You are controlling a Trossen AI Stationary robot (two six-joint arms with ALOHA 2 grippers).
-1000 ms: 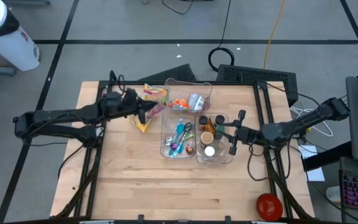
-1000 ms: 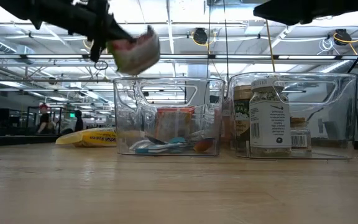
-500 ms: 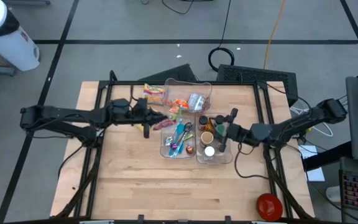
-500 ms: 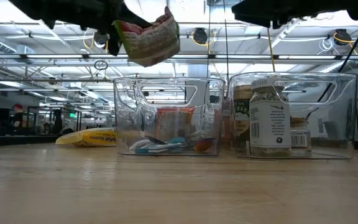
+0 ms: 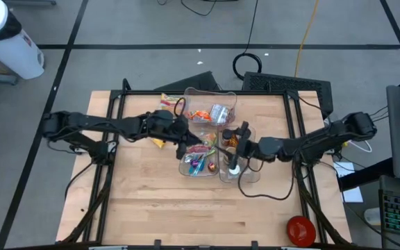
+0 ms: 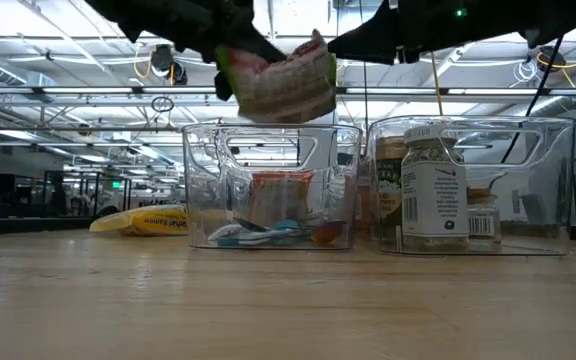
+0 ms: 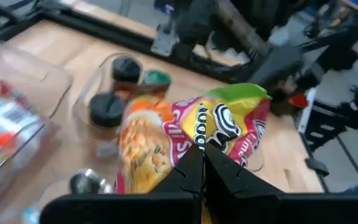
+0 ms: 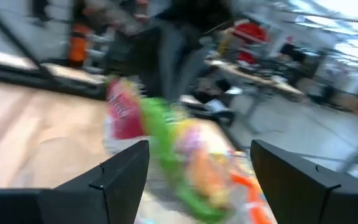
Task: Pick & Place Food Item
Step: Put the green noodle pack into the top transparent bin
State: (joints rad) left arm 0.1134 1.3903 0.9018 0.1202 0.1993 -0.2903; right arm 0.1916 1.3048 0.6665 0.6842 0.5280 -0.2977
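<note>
- The snack bag [image 7: 191,134] is a crinkled foil packet printed in pink, orange, green and yellow.
- It hangs in the air, pinched at its upper edge by the left gripper [image 7: 202,163], whose fingers are closed tight on it.
- In the low view the snack bag [image 6: 286,82] sits above the rim of the clear bin [image 6: 268,190] holding utensils and packets.

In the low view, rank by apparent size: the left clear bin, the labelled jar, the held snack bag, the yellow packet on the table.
1. Left clear bin, largest.
2. Labelled jar.
3. Snack bag, held in the left hand; close to the jar, so that order is unsure.
4. Yellow packet, smallest, though it lies farther back.
</note>
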